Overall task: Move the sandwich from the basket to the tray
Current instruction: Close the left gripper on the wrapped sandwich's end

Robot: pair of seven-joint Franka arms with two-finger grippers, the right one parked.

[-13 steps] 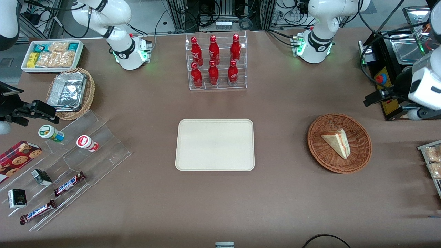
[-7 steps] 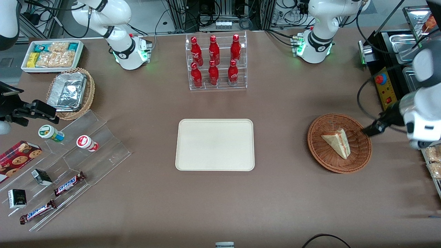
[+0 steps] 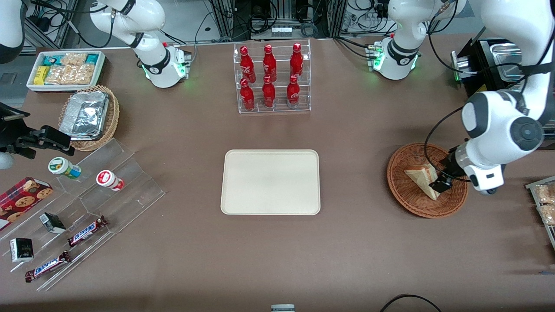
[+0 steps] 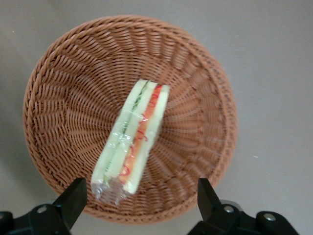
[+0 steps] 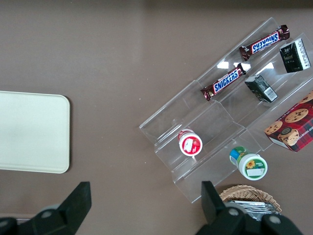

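Observation:
The sandwich [image 3: 419,175], a plastic-wrapped pale wedge with red and green filling, lies in the round reddish-brown wicker basket [image 3: 405,200] toward the working arm's end of the table. The left wrist view shows the sandwich [image 4: 134,137] lying across the basket's floor [image 4: 58,78]. My left gripper [image 3: 443,175] hangs open over the basket, above the sandwich's edge, holding nothing. Its fingers [image 4: 73,199] stand wide apart, with the sandwich's wrapped tip between them and lower down. The cream tray [image 3: 270,182] lies empty at the table's middle and also shows in the right wrist view [image 5: 29,132].
A clear rack of red bottles [image 3: 271,78] stands farther from the camera than the tray. A clear stepped stand [image 3: 86,203] with snack bars and cups, a tan basket with a foil container [image 3: 89,117] and a white bin of packets [image 3: 65,69] lie toward the parked arm's end. A black box [image 3: 485,69] and a packet tray [image 3: 544,203] flank the basket.
My left arm has swung in from the table's working-arm end and come down over the basket. The gripper now hangs above the sandwich. Sandwich, basket and tray have not moved.

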